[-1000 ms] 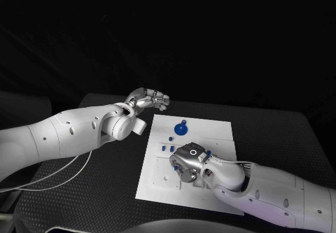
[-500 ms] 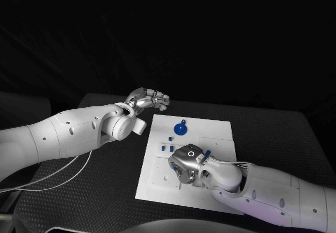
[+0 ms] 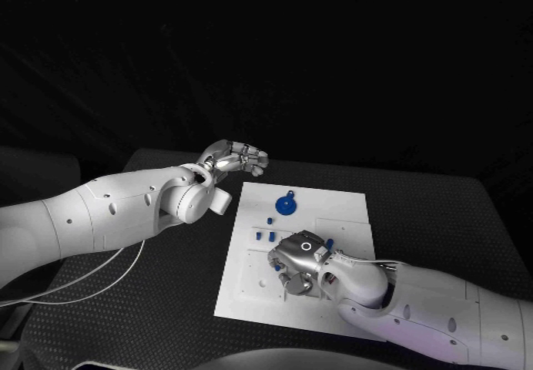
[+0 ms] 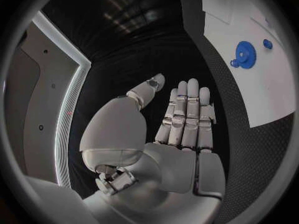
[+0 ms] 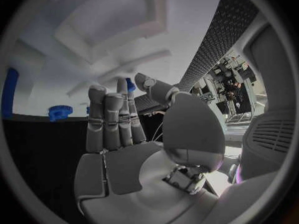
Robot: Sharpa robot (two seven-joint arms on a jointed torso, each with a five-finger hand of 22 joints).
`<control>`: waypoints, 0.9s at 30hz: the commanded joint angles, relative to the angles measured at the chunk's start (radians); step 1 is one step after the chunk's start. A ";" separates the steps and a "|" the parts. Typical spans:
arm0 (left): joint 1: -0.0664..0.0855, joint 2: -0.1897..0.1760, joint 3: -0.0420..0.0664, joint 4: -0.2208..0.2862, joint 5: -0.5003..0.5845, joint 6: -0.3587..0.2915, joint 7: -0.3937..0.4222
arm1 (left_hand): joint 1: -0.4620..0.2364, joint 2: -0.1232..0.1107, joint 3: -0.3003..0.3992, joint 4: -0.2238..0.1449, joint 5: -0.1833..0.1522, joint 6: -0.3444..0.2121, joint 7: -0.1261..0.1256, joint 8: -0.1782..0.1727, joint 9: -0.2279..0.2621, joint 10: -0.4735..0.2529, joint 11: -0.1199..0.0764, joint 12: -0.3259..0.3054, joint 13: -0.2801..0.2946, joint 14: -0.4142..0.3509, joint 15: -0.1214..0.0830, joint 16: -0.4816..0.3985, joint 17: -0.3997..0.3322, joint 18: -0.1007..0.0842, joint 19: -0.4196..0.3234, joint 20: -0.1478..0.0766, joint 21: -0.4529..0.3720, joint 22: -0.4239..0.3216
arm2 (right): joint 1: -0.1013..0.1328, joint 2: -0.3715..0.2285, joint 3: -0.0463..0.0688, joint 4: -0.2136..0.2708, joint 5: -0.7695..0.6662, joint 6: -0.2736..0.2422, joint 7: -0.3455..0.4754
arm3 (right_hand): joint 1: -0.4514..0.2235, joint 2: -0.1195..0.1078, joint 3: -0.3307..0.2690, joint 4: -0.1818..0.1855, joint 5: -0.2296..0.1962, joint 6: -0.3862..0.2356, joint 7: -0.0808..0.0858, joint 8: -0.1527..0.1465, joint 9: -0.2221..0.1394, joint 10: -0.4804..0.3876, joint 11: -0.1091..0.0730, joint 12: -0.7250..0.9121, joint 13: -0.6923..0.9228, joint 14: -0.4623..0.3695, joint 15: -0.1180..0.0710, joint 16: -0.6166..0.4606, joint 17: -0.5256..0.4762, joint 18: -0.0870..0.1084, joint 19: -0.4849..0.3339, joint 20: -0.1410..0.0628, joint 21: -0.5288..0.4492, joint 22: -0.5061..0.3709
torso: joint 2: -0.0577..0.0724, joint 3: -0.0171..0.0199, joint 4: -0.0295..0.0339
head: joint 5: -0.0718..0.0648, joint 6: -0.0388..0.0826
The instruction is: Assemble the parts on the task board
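The right hand (image 3: 296, 264) lies low over the near middle of the board (image 3: 344, 212), fingers straight and side by side, and a small blue part (image 5: 129, 84) shows at its fingertips, though I cannot tell if it is pinched. Just beyond it small blue pegs (image 3: 266, 233) stand on the board, with the blue gear (image 3: 286, 204) farther back. The left hand (image 3: 233, 159) hovers off the board's far left corner, fingers together and holding nothing.

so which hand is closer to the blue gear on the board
Left. The left hand is off the task board by its far corner, fairly near the blue gear; the right hand is over the board's middle, slightly farther.
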 commanded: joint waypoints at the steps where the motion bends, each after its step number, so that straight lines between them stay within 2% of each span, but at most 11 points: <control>1: 0.002 -0.001 0.001 0.003 0.005 0.006 0.008 | -0.003 -0.004 -0.004 0.001 0.001 -0.008 0.000 0.006 -0.001 -0.006 -0.002 0.000 -0.002 0.002 0.003 -0.007 0.001 -0.005 0.002 0.007 -0.007 0.001 | -0.006 -0.015 -0.005 0.009 0.015 -0.019 -0.004 | -0.012 -0.008 -0.033 -0.018 0.003 -0.031 0.012 -0.014 -0.007 -0.039 0.020 -0.016 -0.034 -0.004 0.014 -0.005 -0.002 0.047 -0.015 0.001 -0.006 0.017 | 0.000 0.0008 0.0005 | -0.001 0.001; 3: 0.002 -0.003 0.001 0.003 0.005 0.006 0.008 | -0.003 -0.004 -0.004 0.001 0.001 -0.008 0.000 0.006 -0.001 -0.006 -0.002 0.000 -0.002 0.002 0.003 -0.007 0.001 -0.005 0.002 0.007 -0.007 0.001 | -0.006 -0.029 -0.005 0.026 0.015 -0.042 -0.010 | -0.022 -0.010 -0.054 -0.033 0.001 -0.045 0.017 -0.020 -0.010 -0.074 0.029 -0.035 -0.044 -0.008 0.026 -0.007 -0.002 0.047 -0.021 0.003 -0.009 0.017 | 0.000 0.0013 -0.0001 | -0.001 0.002; 8: 0.002 -0.005 0.001 0.000 0.005 0.006 0.008 | -0.003 -0.004 -0.004 0.000 0.001 -0.009 0.000 0.006 -0.002 -0.006 -0.002 0.000 -0.002 0.002 0.003 -0.008 0.002 -0.005 0.002 0.007 -0.007 0.001 | 0.008 -0.057 -0.003 0.062 0.011 -0.098 -0.026 | -0.025 -0.012 -0.072 -0.059 0.000 -0.056 0.021 -0.021 -0.010 -0.101 0.042 -0.044 -0.057 -0.017 0.037 -0.008 -0.002 0.047 -0.030 0.006 -0.016 0.016 | 0.000 0.0020 -0.0016 | -0.004 0.006; 11: 0.002 -0.006 0.001 -0.001 0.006 0.006 0.008 | -0.002 -0.004 -0.004 0.000 0.001 -0.009 0.000 0.006 -0.002 -0.006 -0.002 0.000 -0.002 0.002 0.003 -0.008 0.002 -0.005 0.002 0.007 -0.007 0.001 | 0.023 -0.081 0.005 0.086 0.011 -0.111 -0.027 | -0.026 -0.012 -0.075 -0.064 0.000 -0.058 0.021 -0.021 -0.010 -0.105 0.044 -0.044 -0.059 -0.017 0.039 -0.008 -0.001 0.047 -0.030 0.006 -0.017 0.016 | 0.000 0.0025 -0.0009 | -0.006 0.009; 14: 0.002 -0.006 0.001 -0.003 0.006 0.006 0.008 | -0.002 -0.004 -0.004 0.000 0.001 -0.009 0.000 0.006 -0.002 -0.006 -0.002 0.000 -0.002 0.002 0.003 -0.008 0.002 -0.005 0.002 0.007 -0.008 0.002 | 0.039 -0.101 0.022 0.104 0.012 -0.119 -0.029 | -0.026 -0.011 -0.075 -0.065 0.000 -0.059 0.019 -0.020 -0.009 -0.106 0.044 -0.044 -0.060 -0.017 0.039 -0.007 -0.001 0.047 -0.029 0.007 -0.018 0.015 | 0.000 0.0029 -0.0013 | -0.010 0.013; 19: 0.002 -0.007 0.001 -0.004 0.006 0.007 0.008 | -0.002 -0.004 -0.004 0.000 0.001 -0.009 0.000 0.006 -0.002 -0.006 -0.002 0.000 -0.002 0.002 0.003 -0.009 0.003 -0.005 0.002 0.007 -0.008 0.002 | 0.061 -0.153 0.067 0.150 0.042 -0.118 -0.026 | -0.022 -0.011 -0.066 -0.061 -0.001 -0.055 0.014 -0.014 -0.007 -0.098 0.043 -0.037 -0.062 -0.015 0.037 -0.005 -0.001 0.047 -0.024 0.006 -0.019 0.014 | 0.000 0.0025 -0.0022 | -0.018 0.020; 22: 0.002 -0.006 0.001 -0.004 0.006 0.008 0.009 | -0.002 -0.004 -0.004 0.000 0.001 -0.009 0.000 0.006 -0.002 -0.006 -0.002 0.000 -0.002 0.002 0.003 -0.009 0.003 -0.005 0.002 0.007 -0.008 0.002 | 0.081 -0.192 0.093 0.175 0.089 -0.078 -0.018 | -0.022 -0.011 -0.063 -0.058 -0.001 -0.054 0.011 -0.011 -0.005 -0.085 0.038 -0.029 -0.062 -0.011 0.033 -0.001 0.000 0.047 -0.019 0.005 -0.018 0.014 | 0.000 0.0029 -0.0021 | -0.020 0.023; 23: 0.002 -0.006 0.001 -0.005 0.006 0.008 0.009 | -0.002 -0.004 -0.004 0.000 0.001 -0.009 0.000 0.007 -0.002 -0.006 -0.002 0.000 -0.002 0.002 0.003 -0.009 0.003 -0.005 0.002 0.007 -0.008 0.002 | 0.089 -0.205 0.099 0.181 0.111 -0.065 -0.018 | -0.023 -0.011 -0.064 -0.058 -0.001 -0.054 0.011 -0.011 -0.005 -0.084 0.037 -0.029 -0.062 -0.011 0.032 0.000 0.000 0.047 -0.018 0.005 -0.017 0.015 | 0.000 0.0027 -0.0014 | -0.021 0.025; 24: 0.002 -0.006 0.001 -0.005 0.006 0.008 0.009 | -0.002 -0.004 -0.004 0.000 0.001 -0.009 0.000 0.007 -0.002 -0.006 -0.002 0.000 -0.002 0.002 0.003 -0.009 0.003 -0.005 0.002 0.007 -0.008 0.002 | 0.094 -0.212 0.100 0.183 0.117 -0.060 -0.018 | -0.024 -0.011 -0.065 -0.058 -0.002 -0.054 0.011 -0.010 -0.005 -0.083 0.037 -0.028 -0.062 -0.010 0.032 0.000 0.001 0.047 -0.017 0.005 -0.017 0.015 | 0.000 0.0030 -0.0016 | -0.022 0.026; 26: 0.002 -0.006 0.001 -0.006 0.006 0.009 0.010 | -0.002 -0.004 -0.004 0.000 0.001 -0.009 0.000 0.007 -0.002 -0.006 -0.002 0.000 -0.002 0.003 0.003 -0.009 0.003 -0.005 0.002 0.007 -0.008 0.002 | 0.113 -0.240 0.103 0.189 0.164 -0.005 -0.018 | -0.028 -0.011 -0.069 -0.057 -0.002 -0.055 0.010 -0.009 -0.004 -0.080 0.036 -0.027 -0.062 -0.008 0.031 0.003 0.002 0.047 -0.014 0.004 -0.015 0.016 | 0.000 0.0024 -0.0007 | -0.025 0.029; 27: 0.002 -0.006 0.001 -0.006 0.006 0.009 0.010 | -0.002 -0.004 -0.004 0.000 0.001 -0.009 0.000 0.007 -0.002 -0.006 -0.002 0.000 -0.002 0.003 0.003 -0.010 0.003 -0.005 0.002 0.007 -0.008 0.002 | 0.120 -0.249 0.103 0.189 0.181 -0.001 -0.017 | -0.031 -0.011 -0.072 -0.058 -0.002 -0.056 0.011 -0.009 -0.004 -0.079 0.035 -0.026 -0.063 -0.007 0.030 0.005 0.003 0.047 -0.013 0.003 -0.014 0.017 | 0.000 0.0025 -0.0008 | -0.026 0.030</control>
